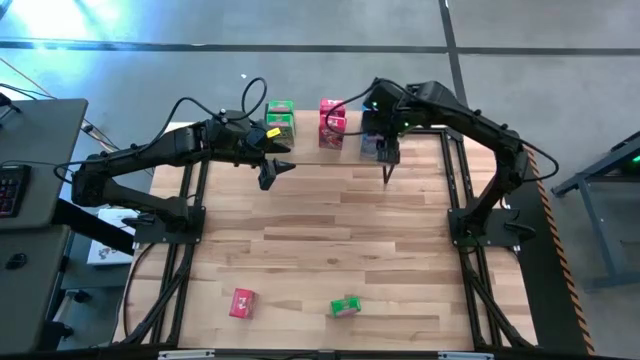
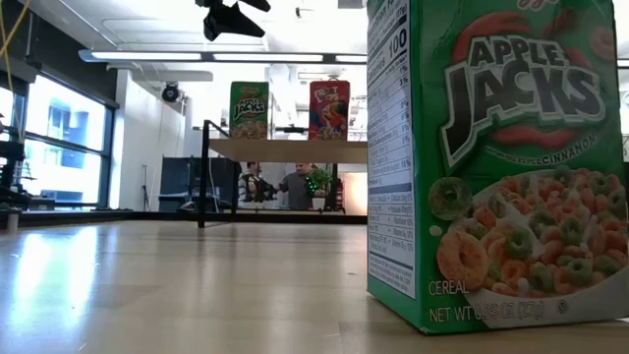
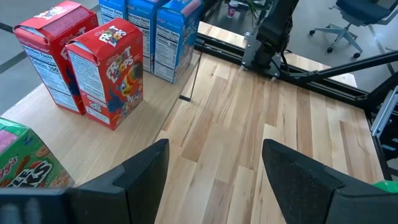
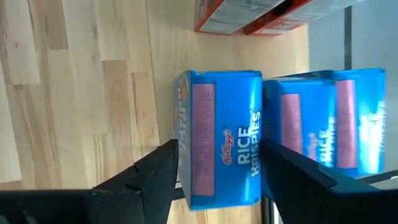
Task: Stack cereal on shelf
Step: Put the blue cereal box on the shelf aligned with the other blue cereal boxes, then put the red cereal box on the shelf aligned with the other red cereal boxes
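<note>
The shelf (image 1: 330, 150) stands at the table's far edge. On its wooden top stand green cereal boxes (image 1: 281, 119), red ones (image 1: 332, 122) and blue ones (image 1: 372, 135). My right gripper (image 4: 221, 155) points down over the front blue box (image 4: 221, 143), open, with one finger on each side of the box's top and close to it. That box stands upright on the shelf top beside two other blue boxes (image 4: 323, 124). My left gripper (image 3: 214, 168) hangs open in front of the shelf, near the green boxes, with nothing between its fingers.
A red box (image 1: 242, 302) and a green box (image 1: 346, 307) are on the table near its front edge; the green one fills the low view's right (image 2: 491, 157). Bare wood lies between them and the shelf. People sit in the room behind the shelf (image 2: 280, 185).
</note>
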Controlling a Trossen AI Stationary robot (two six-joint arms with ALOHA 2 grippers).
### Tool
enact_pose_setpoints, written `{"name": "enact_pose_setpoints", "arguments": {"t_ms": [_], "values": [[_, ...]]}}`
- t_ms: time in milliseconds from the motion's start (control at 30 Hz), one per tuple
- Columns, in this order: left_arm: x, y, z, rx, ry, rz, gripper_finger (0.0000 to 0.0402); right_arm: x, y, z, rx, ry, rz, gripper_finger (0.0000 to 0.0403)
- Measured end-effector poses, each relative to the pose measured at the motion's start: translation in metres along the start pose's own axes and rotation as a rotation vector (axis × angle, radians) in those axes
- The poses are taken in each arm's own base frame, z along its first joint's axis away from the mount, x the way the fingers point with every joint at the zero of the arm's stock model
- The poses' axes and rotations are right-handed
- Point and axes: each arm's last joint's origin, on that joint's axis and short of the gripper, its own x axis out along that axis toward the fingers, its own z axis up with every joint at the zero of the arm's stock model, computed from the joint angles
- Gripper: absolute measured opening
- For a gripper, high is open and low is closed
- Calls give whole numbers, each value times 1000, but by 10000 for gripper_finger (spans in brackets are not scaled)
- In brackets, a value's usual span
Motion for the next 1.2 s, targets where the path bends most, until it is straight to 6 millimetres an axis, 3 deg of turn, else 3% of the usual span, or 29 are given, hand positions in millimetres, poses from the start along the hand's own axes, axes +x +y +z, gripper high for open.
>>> {"name": "enact_pose_setpoints", "arguments": {"t_ms": [233,767,933,1200], "values": [[0,0,0,0,0,0,248,-13,1,-1,20,-7,-1,220],[0,0,0,0,0,0,248,-66,21,3,112,-135,-1,220],[0,0,0,0,0,0,248,-91,26,-20,153,-193,-5,220],[0,0,0,0,0,0,248,-123,39,-77,302,-366,-28,220]]}}
